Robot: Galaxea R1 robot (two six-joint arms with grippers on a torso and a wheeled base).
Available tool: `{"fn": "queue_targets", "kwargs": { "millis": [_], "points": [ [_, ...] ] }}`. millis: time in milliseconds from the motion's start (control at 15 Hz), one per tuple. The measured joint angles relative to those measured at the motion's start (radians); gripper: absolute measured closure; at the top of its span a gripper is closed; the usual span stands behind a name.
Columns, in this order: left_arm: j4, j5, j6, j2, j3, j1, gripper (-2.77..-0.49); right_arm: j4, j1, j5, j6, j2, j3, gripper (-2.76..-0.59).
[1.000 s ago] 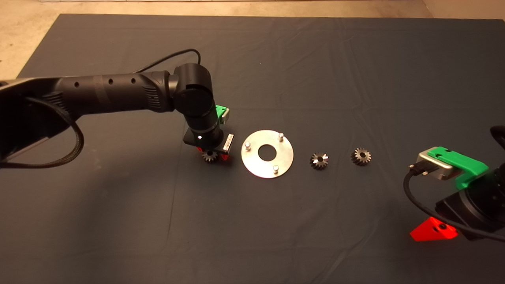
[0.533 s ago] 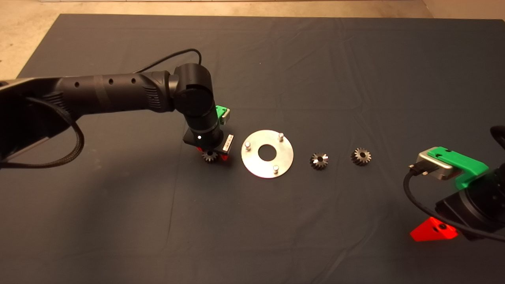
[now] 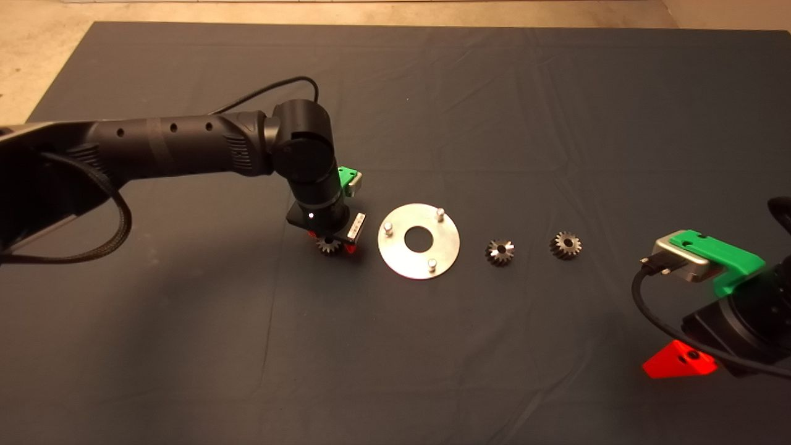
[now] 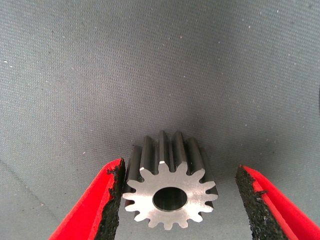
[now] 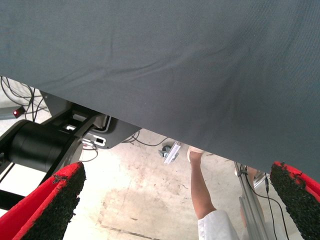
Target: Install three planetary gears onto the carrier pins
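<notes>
Item one: left gripper [image 4: 177,200], low over the mat [image 3: 432,346] just left of the disc [image 3: 419,241]. Its red fingers [image 4: 102,200] stand spread, bracketing a planetary gear [image 4: 169,192] that lies flat on the mat; one pad sits at the teeth, the other is apart. Nothing is pinched yet.

Item two: two more gears, the nearer one [image 3: 500,252] right of the disc and the outer one [image 3: 565,245] further right, both loose on the mat.

Item three: the disc, shiny, with a large centre hole and three carrier pins [image 3: 388,228] upright around it. All three are bare, so you have every gear to place.

Item four: right gripper [image 5: 175,200], parked at the near right edge, fingers wide apart. Its view shows the floor past the mat and a person's leg [image 5: 202,190].

Handling, as I judge it: solid metal, stiff, dense for its size, slick on the tooth tips. Take it across opposite teeth, square to the bore, so that you keep it level; a tilted gear will probably bind on its pin.
</notes>
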Motion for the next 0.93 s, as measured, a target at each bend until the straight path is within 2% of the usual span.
{"fn": "queue_targets", "kwargs": {
  "millis": [200,267,333,467,600,733,867,933],
  "points": [
    [-0.001,0.034,0.004,0.0,0.0,0.0,-1.53,0.0,0.0,0.0,0.0,0.0,0.0,-2.75],
    [-0.001,0.039,0.004,0.0,0.0,0.0,-1.53,0.0,0.0,0.0,0.0,0.0,0.0,-2.75],
    [-0.001,0.04,0.004,0.0,0.0,0.0,-1.53,0.0,0.0,0.0,0.0,0.0,0.0,-2.75],
    [-0.001,0.04,0.005,0.0,0.0,0.0,-1.35,0.0,0.0,0.0,0.0,0.0,0.0,-2.75],
    [-0.001,0.04,0.015,0.0,0.0,0.0,-1.35,0.0,0.0,0.0,0.0,0.0,0.0,-2.75],
    [-0.001,0.04,0.015,0.0,0.0,0.0,-1.21,0.0,0.0,0.0,0.0,0.0,0.0,-2.75],
    [-0.001,0.04,0.015,0.0,0.0,0.0,-1.22,0.0,0.0,0.0,0.0,0.0,0.0,-2.75],
    [-0.001,0.039,0.015,0.0,0.0,0.001,-1.13,0.0,0.0,0.0,0.0,0.0,0.0,-2.75]
  ]
}}
